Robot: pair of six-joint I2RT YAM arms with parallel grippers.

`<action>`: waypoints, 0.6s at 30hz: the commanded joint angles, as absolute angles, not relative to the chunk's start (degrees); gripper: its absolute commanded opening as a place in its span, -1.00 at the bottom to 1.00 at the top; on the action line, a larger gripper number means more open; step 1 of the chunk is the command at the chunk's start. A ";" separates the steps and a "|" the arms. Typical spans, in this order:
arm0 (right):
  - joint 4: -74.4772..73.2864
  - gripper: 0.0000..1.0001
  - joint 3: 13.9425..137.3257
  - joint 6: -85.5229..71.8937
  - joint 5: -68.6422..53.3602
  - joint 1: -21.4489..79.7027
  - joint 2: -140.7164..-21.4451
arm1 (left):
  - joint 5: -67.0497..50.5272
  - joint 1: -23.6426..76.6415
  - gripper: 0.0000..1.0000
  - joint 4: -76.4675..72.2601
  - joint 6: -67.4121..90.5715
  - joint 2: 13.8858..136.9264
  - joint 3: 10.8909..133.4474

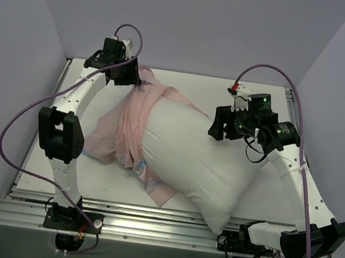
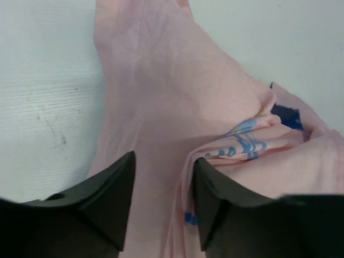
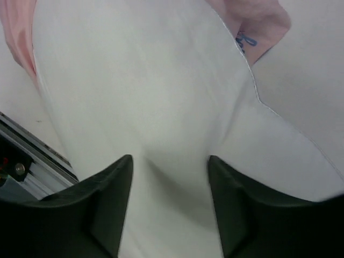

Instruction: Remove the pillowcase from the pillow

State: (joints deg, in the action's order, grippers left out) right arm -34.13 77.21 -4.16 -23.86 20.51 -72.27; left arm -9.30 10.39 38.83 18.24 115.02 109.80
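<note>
Judging by its folds, the thin pink-and-blue cloth pillowcase is soft and light — best pinched where bunched. The left gripper and right gripper are spread, nothing pinched.

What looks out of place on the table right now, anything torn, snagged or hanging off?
The pillow lies askew, diagonal across the table, with its near corner poking past the front edge. The pillowcase is bunched, pink side out, over the pillow's far end and trails off to the left. No tear shows.
</note>
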 commanded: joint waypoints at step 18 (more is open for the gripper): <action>-25.41 0.99 78.23 5.62 7.56 53.17 -81.90 | 0.01 18.19 0.76 34.81 26.80 64.70 71.39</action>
State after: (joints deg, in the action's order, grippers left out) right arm -28.38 80.64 2.76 3.27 52.40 -79.46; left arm -0.89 17.91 33.32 24.23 67.29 76.90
